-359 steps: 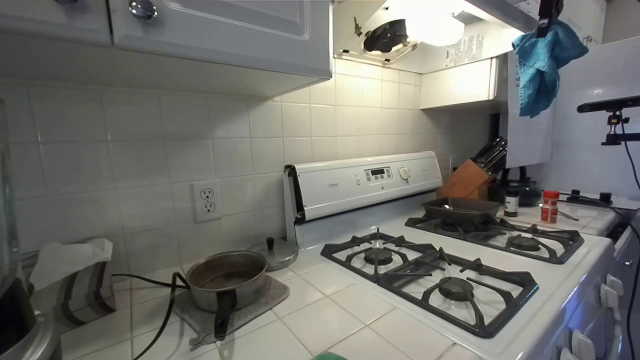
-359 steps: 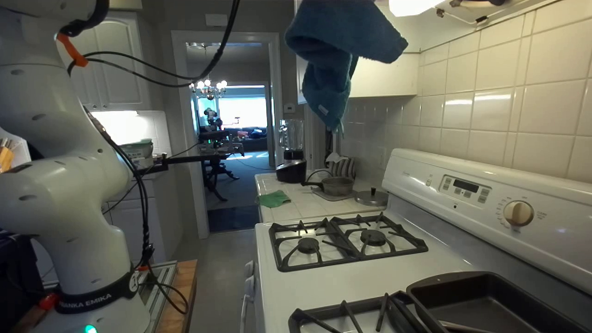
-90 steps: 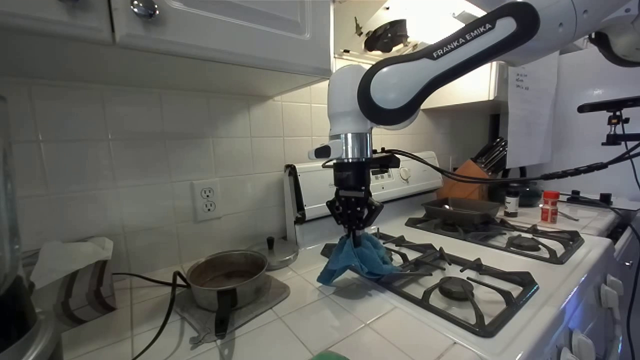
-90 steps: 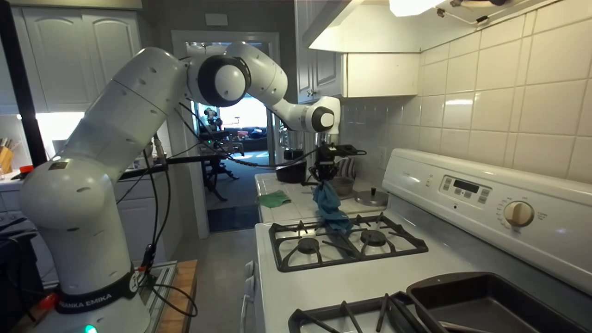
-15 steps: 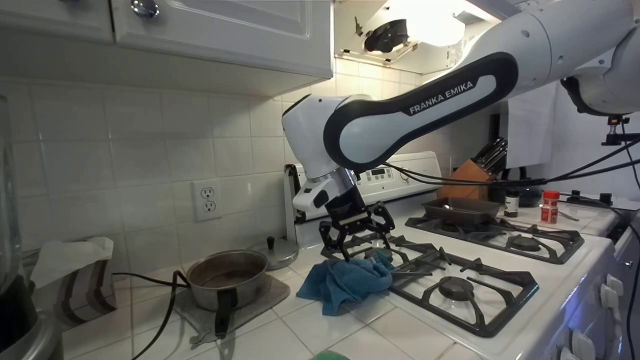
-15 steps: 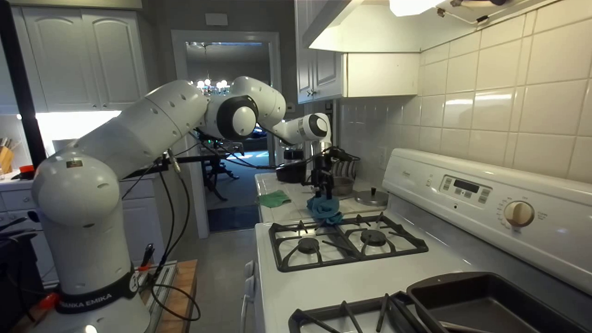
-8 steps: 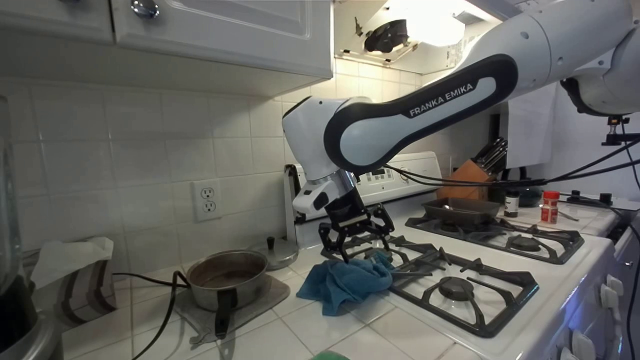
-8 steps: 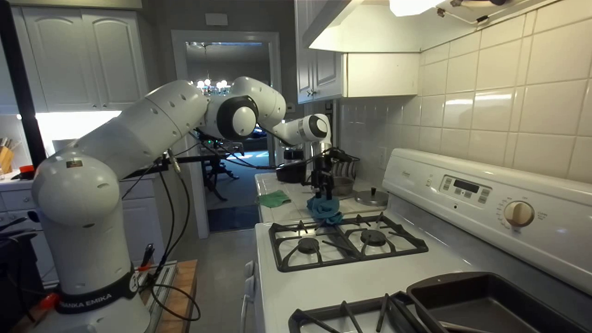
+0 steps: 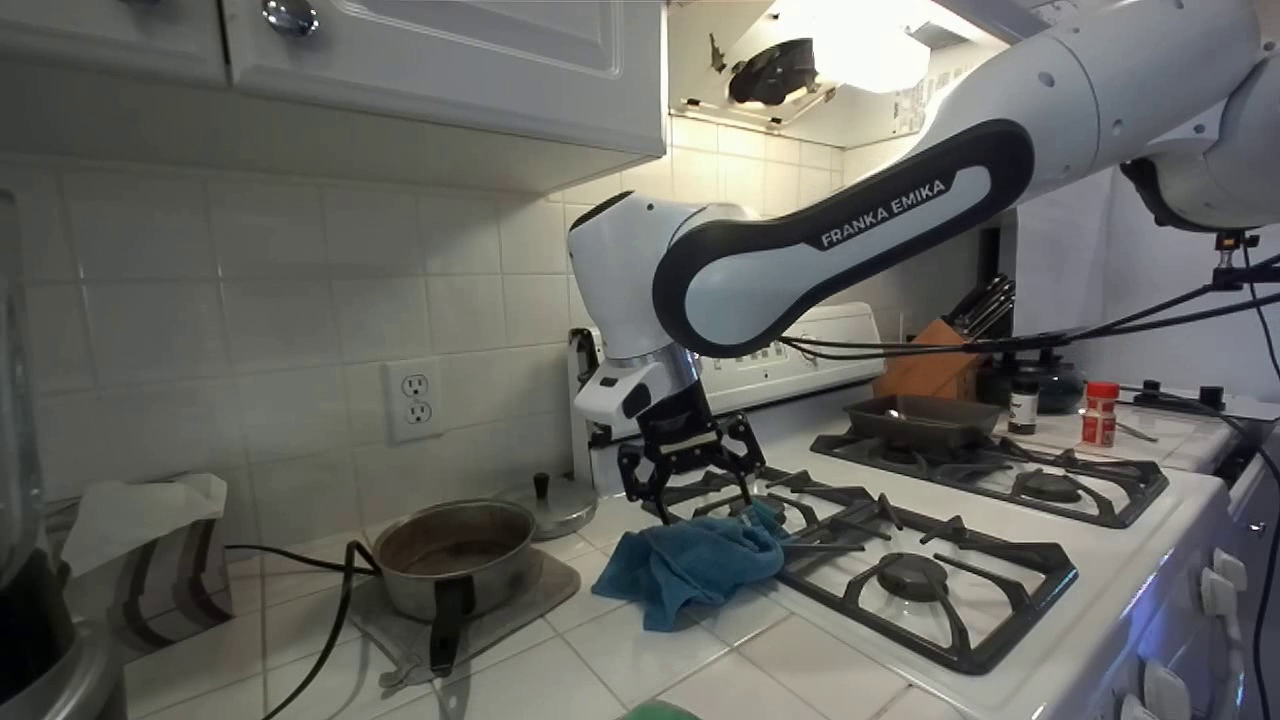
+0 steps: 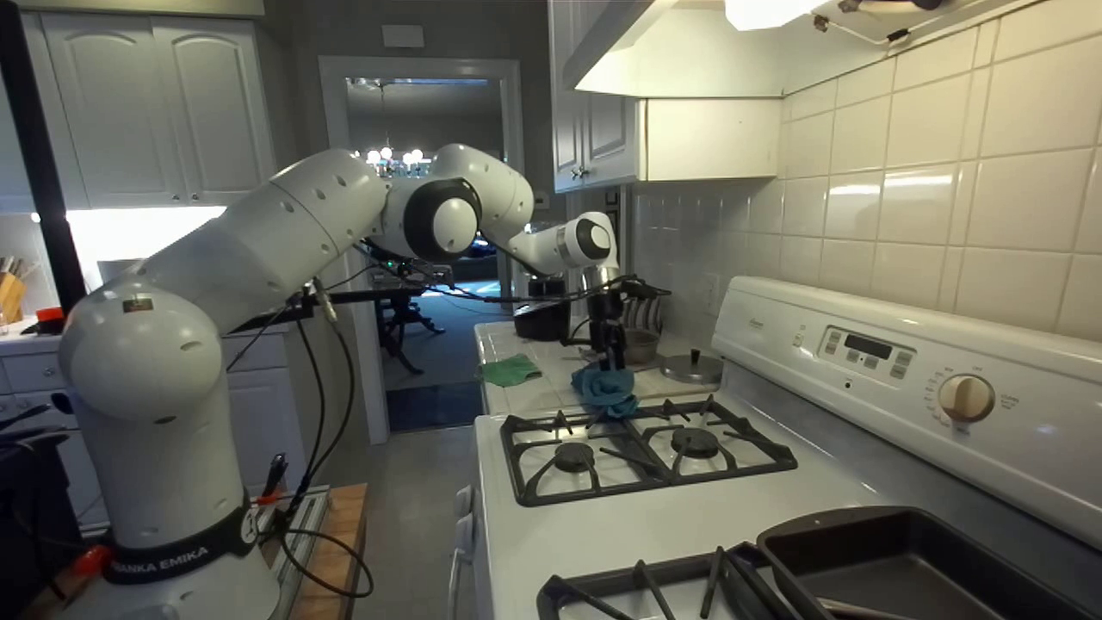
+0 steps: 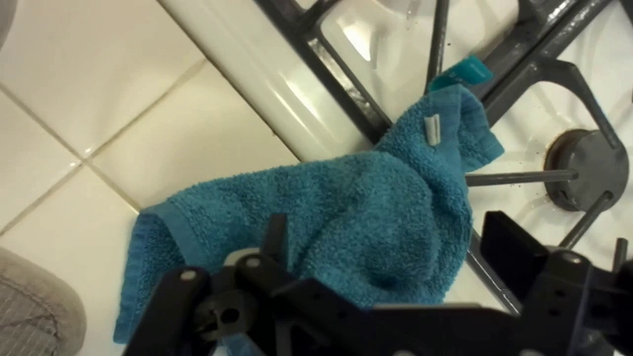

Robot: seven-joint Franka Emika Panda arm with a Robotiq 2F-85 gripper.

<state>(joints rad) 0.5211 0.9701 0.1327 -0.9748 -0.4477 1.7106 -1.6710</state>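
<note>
A blue towel [image 9: 690,565] lies crumpled where the tiled counter meets the stove, one end over the burner grate [image 9: 915,600]. My gripper [image 9: 706,507] stands open just above it, tilted, in both exterior views. Seen from the wrist, the towel [image 11: 356,198] spreads below and between the wide-apart fingers [image 11: 512,252], and nothing is gripped. One finger is over the cloth, the other over the grate side. Whether a fingertip brushes the towel I cannot tell. A white tag and a teal tab show at the towel's grate end.
A saucepan [image 9: 455,560] on a grey mat [image 9: 550,590] and a metal lid [image 9: 565,510] sit on the counter beside the towel. A green cloth [image 10: 510,370] lies near the counter edge. A dark baking pan [image 10: 930,568] rests on the stove; the backguard [image 10: 913,362] rises behind.
Long before, the towel hung raised in the gripper; later it was lowered, still gripped. By one second ago it was released. Since then the open gripper has shifted slightly; the towel stays put.
</note>
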